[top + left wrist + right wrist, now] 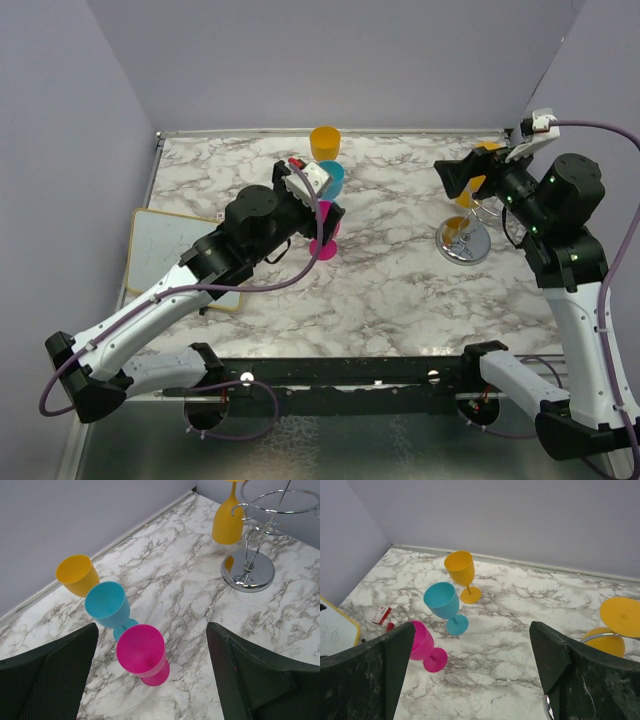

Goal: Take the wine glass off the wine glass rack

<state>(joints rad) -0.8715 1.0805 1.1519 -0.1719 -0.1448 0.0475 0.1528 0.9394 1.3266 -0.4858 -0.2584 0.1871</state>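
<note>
An orange-yellow wine glass (227, 524) hangs upside down on the wine glass rack (248, 571). Its foot is caught up in the curved wire arms and its bowl points down above the shiny round base. The rack stands on the marble-patterned table (400, 290), near the right edge and toward the far side.

The right fingers (365, 680) hover just beside the rack, on its left side, at about the height of the hanging glass. They are spread wide and grasp nothing. In the right wrist view the glass sits off to the right, partly behind one finger rather than in the gap between them.

Three more glasses stand upright in a short row, well apart from the rack, toward the middle of the table. A yellow glass (325, 140) is closest to the far edge. A blue glass (106, 602) is just in front of it, and a pink glass (141, 650) is nearest the arms.

The left fingers (55, 675) hang over the pink glass, released and wide apart. The left wrist view shows that glass below the gap, with clear space on both sides.

A white board with a yellow rim (165, 250) lies at the table's left edge, partly under the left arm.
</note>
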